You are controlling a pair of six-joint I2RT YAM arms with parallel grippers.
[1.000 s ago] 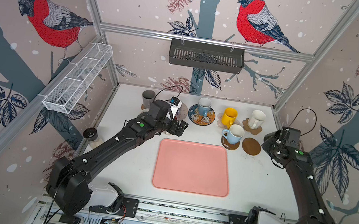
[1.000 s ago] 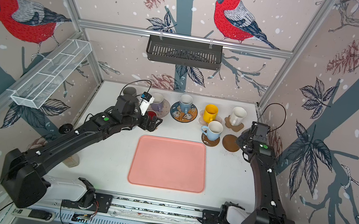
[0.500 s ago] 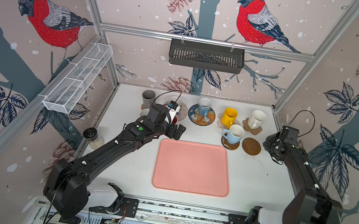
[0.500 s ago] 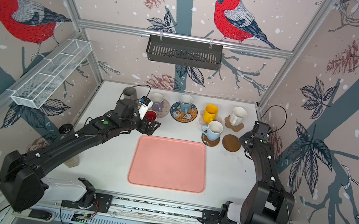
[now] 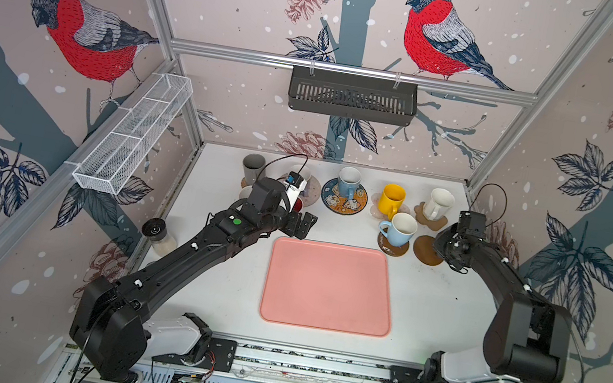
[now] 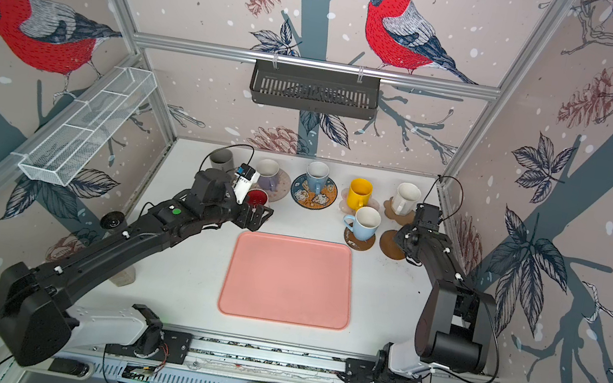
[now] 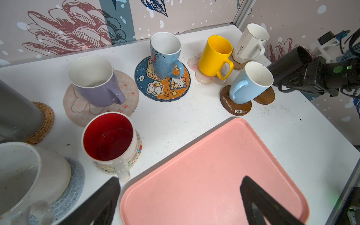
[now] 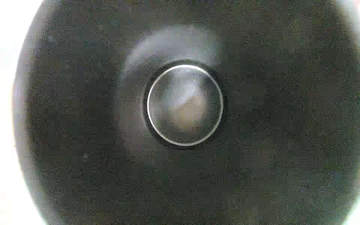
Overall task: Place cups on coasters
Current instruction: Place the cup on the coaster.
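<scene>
Left jaws gape wide; right jaws clamp the black cylindrical mug (image 7: pixel 288 64) near 1 flat brown disc (image 7: pixel 266 96).

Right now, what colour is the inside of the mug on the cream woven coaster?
Deep red; left wrist view shows the mug best.

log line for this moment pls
left claw: open, empty, by tray corner | right claw: shut on black mug, by bare brown coaster | step: mug not yet placed
</scene>
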